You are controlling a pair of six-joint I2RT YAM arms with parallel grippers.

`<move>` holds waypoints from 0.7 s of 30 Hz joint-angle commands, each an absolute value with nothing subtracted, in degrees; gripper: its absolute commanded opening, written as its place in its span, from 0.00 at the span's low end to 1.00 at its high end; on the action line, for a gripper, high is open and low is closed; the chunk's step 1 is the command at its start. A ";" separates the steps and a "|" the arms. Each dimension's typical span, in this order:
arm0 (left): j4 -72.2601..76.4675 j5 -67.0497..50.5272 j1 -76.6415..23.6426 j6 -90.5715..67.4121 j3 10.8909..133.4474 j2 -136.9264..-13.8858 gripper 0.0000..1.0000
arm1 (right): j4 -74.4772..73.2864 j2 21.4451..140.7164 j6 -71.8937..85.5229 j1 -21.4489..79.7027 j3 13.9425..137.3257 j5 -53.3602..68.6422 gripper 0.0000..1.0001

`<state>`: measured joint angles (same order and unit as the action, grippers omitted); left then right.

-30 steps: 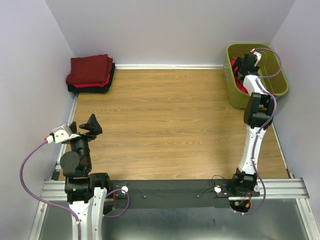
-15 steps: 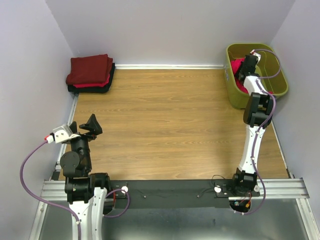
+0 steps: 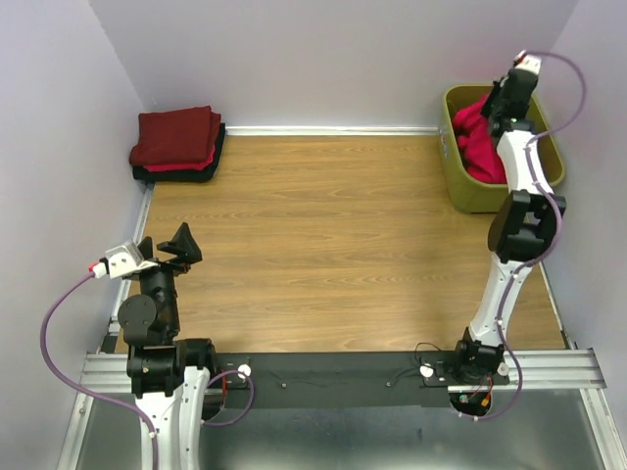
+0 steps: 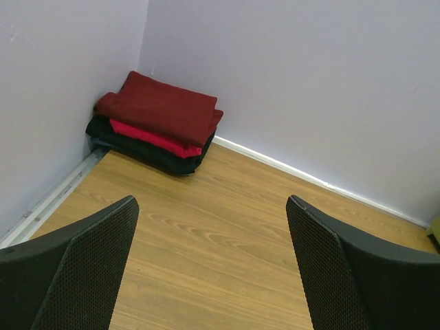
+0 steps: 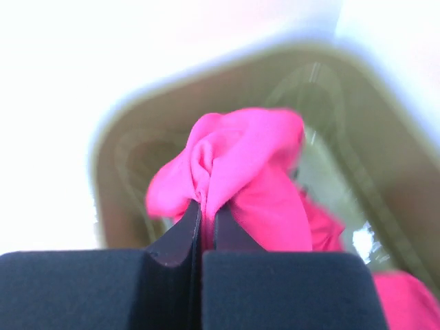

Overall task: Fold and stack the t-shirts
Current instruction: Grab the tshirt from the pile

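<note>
Right gripper (image 5: 201, 208): loose t-shirt (image 5: 240, 172) pinched between the fingers (image 5: 172, 240), bunched just past the tips, the rest hanging into the basket (image 5: 120, 161) beyond and below. Left gripper (image 4: 212, 203): fingers (image 4: 89, 254) spread above the table (image 4: 227, 240). Folded stack of t-shirts (image 4: 155, 124) well ahead, toward the left finger's side, on the table's far corner.

Showing white shells and black joint housings on the left arm (image 3: 147, 315) and right arm (image 3: 524, 227); trailing looping purple cables (image 3: 42, 338); carrying black fingers (image 4: 75, 275) with dotted mesh texture; bearing a white, red-tipped wrist camera housing (image 3: 120, 260).
</note>
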<state>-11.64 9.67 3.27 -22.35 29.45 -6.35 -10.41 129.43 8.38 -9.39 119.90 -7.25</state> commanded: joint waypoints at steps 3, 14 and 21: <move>-10.37 8.35 3.25 -21.88 29.18 -6.42 0.95 | -8.26 115.85 4.05 -9.67 118.74 -6.95 0.01; -10.11 7.56 3.25 -21.62 29.09 -5.54 0.95 | -8.17 97.92 2.29 -9.41 114.70 12.37 0.01; -9.67 7.12 3.25 -21.53 29.00 -3.61 0.95 | -6.86 90.45 7.55 -8.09 117.33 28.81 0.01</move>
<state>-11.09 8.27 3.27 -22.28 29.45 -5.10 -9.93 95.00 4.12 -8.88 114.74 16.51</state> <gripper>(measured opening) 0.954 0.053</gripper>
